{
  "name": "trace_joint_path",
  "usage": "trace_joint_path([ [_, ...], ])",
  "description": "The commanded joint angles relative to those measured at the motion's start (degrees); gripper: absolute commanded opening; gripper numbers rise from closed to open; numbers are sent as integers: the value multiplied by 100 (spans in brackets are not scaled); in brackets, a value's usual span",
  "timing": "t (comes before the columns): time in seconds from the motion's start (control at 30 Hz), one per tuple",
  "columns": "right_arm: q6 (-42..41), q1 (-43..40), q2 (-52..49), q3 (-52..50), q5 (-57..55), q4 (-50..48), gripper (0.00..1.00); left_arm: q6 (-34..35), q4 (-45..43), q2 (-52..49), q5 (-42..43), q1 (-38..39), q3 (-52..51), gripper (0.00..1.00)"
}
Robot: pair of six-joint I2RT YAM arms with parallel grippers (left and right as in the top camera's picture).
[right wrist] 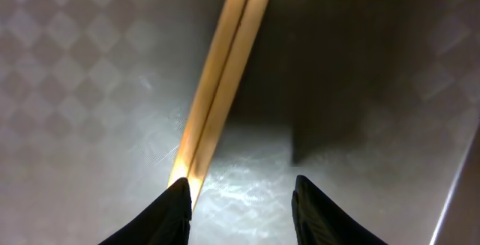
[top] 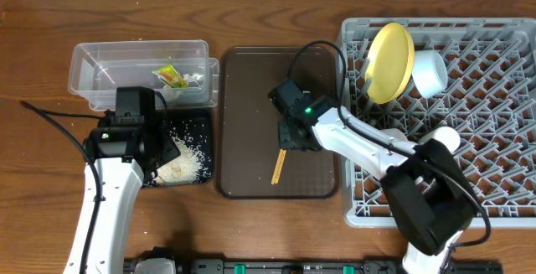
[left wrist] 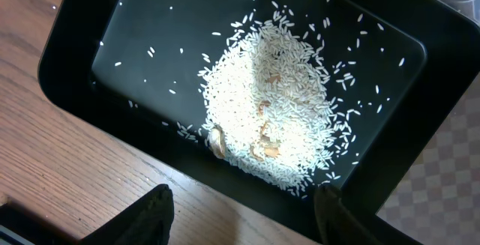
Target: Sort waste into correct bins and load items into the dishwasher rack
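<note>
The two wooden chopsticks [top: 278,167] lie side by side on the brown serving tray [top: 243,123]. My right gripper [top: 296,137] is open just above the tray, its left finger at the chopsticks' near end [right wrist: 217,103]; in the right wrist view my right gripper [right wrist: 238,200] holds nothing. The yellow plate [top: 390,62], white bowl [top: 429,73] and a pale item [top: 445,138] sit in the grey rack [top: 494,140]. Rice [left wrist: 266,110] is piled in the black tray [left wrist: 97,88], also overhead [top: 186,158]. My left gripper [left wrist: 244,215] is open over its near edge. The snack wrapper [top: 170,76] lies in the clear tub [top: 138,58].
The serving tray lies between the bins on the left and the rack on the right. Bare wooden table [top: 251,10] runs along the back. My right arm [top: 368,148] crosses the rack's left edge. Cables [top: 50,119] trail from the left arm.
</note>
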State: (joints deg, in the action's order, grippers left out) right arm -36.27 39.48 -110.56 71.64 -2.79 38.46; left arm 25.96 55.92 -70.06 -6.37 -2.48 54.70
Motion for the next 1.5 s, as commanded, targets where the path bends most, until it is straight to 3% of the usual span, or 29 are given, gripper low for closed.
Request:
trace_joint_path([
  [0.0, -227, 35, -195, 46, -190, -7, 42, 92, 15, 50, -11, -24, 94, 63],
  [0.37, -291, 35, -284, 61, -72, -107, 42, 92, 17, 50, -11, -24, 94, 63],
  [0.73, -155, 33, 382, 168, -354, -299, 44, 92, 17, 50, -11, -24, 94, 63],
  [1.17, -352, 221, -450, 166, -173, -378, 44, 92, 17, 50, -11, -24, 94, 63],
  [1.33, -354, 212, -472, 166, -284, -284, 26, 92, 17, 50, -11, -24, 94, 63],
  [1.47, -356, 188, -398, 166, -297, -210, 4, 92, 17, 50, -11, -24, 94, 63],
])
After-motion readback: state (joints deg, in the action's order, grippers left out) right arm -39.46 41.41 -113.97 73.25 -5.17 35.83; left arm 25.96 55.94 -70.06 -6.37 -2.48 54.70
